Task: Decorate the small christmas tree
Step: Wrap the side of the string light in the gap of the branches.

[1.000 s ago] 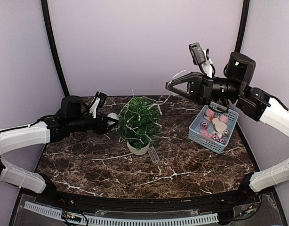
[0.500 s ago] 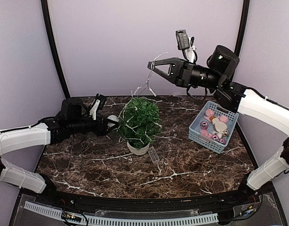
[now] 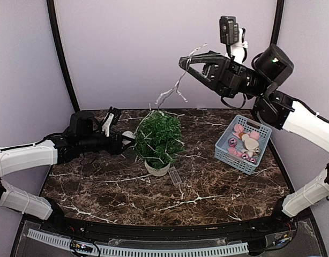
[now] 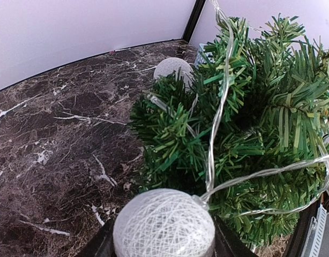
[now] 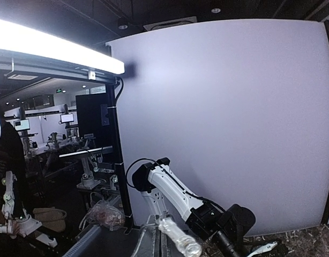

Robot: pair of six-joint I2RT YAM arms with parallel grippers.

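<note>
The small christmas tree (image 3: 158, 136) stands in its pale pot (image 3: 157, 169) at mid-table. Clear wire of a light string (image 3: 178, 85) rises from its top to my right gripper (image 3: 185, 63), which is shut on the wire high above the table. In the right wrist view, that gripper (image 5: 160, 238) pinches a clear piece of the string (image 5: 181, 243). My left gripper (image 3: 125, 138) lies low at the tree's left side, shut on a white thread ball (image 4: 163, 225) of the same string. The wire (image 4: 218, 118) runs over the branches (image 4: 261, 123) to a second ball (image 4: 172, 68).
A blue basket (image 3: 227, 152) with pink and silver ornaments sits at the right of the table. A small clear box (image 3: 175, 176) lies just right of the pot. Black frame posts (image 3: 62, 59) stand at the back corners.
My right gripper has risen, swinging left then back right, and has drawn the light string up above the tree. The left arm and its ball have stayed put.
</note>
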